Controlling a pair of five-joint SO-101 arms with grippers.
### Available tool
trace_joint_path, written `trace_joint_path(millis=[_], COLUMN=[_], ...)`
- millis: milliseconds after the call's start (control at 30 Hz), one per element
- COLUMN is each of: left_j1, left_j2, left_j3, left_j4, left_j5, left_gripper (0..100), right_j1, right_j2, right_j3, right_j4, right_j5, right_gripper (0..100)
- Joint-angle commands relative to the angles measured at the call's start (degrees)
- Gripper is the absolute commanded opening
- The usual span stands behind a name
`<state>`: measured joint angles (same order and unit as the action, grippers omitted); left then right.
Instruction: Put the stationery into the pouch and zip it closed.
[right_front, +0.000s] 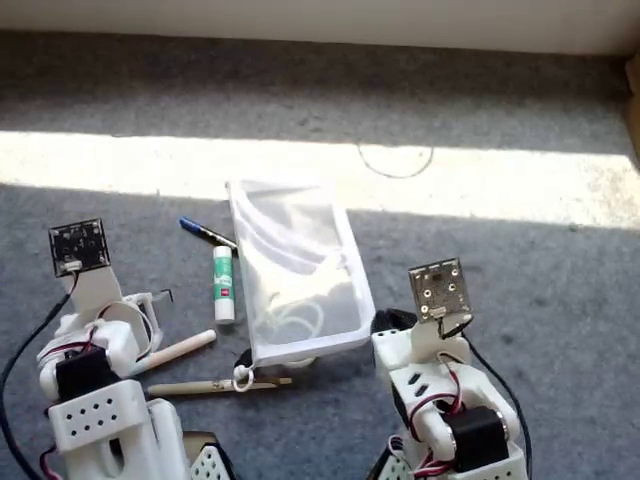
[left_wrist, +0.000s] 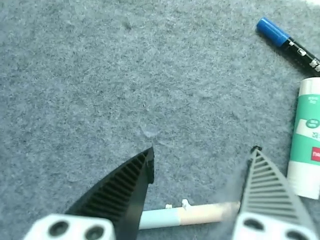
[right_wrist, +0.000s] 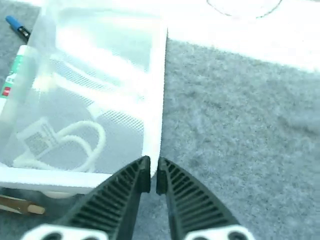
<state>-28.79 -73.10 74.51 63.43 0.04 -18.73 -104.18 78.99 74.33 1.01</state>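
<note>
A translucent white mesh pouch (right_front: 300, 275) lies flat mid-table, with a white cord (right_wrist: 75, 142) inside it. Left of it lie a blue-capped marker (right_front: 207, 233) and a green-and-white glue stick (right_front: 224, 284). A cream pen (right_front: 180, 352) and a wooden pencil (right_front: 215, 385) lie near the pouch's front edge. My left gripper (left_wrist: 202, 150) is open just above the cream pen (left_wrist: 190, 215), with the marker (left_wrist: 287, 42) and glue stick (left_wrist: 307, 145) beyond it. My right gripper (right_wrist: 152, 172) is shut at the pouch's (right_wrist: 95, 100) near right corner, whose edge runs between the fingertips.
The table is covered in grey carpet, with a bright band of sunlight across the middle. A thin wire loop (right_front: 395, 160) lies in that band behind the pouch. Both arm bases stand at the front edge, and open carpet stretches to the right of the pouch.
</note>
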Motion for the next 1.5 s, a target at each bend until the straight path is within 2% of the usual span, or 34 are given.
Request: trace_joint_path(millis=[0, 167, 267, 400, 500, 600, 767, 933, 1200, 1467], left_j1=[-0.6, -2.2, -5.0, -7.2, -7.2, -7.2, -7.2, -7.2, -7.2, -7.2], left_j2=[-3.1, -3.6, -3.6, -3.6, -3.6, -3.6, -3.6, -3.6, -3.6, -3.6], left_j3=[0.3, 1.8, 1.7, 1.9, 2.0, 2.0, 2.1, 2.5, 2.9, 2.9], left_j4=[-1.0, -1.3, -1.8, -3.3, -3.3, -3.3, -3.3, -3.6, -5.0, -4.7], left_j5=[1.2, 1.3, 4.6, 5.7, 5.7, 5.7, 5.7, 5.7, 5.7, 5.7], left_gripper=[28, 28, 28, 28, 28, 28, 28, 28, 28, 28], right_j1=[-4.0, -8.7, -11.7, -17.4, -23.2, -26.9, -30.0, -34.6, -34.7, -34.8], right_j2=[6.7, 23.7, 33.2, 39.8, 41.4, 41.8, 41.9, 41.9, 42.0, 42.1], right_j3=[-5.6, -14.5, -22.3, -30.4, -33.1, -31.0, -24.5, -20.2, -19.6, -11.3], right_j4=[0.1, 1.0, 6.0, 12.9, 13.3, 12.2, 3.3, -1.5, -2.0, -10.9], right_j5=[-0.5, -0.6, -0.6, -0.6, -0.6, -1.6, -12.7, -13.1, -13.2, -13.2], right_gripper=[0.5, 0.5, 0.5, 0.5, 0.5, 0.5, 0.5, 0.5, 0.5, 0.5])
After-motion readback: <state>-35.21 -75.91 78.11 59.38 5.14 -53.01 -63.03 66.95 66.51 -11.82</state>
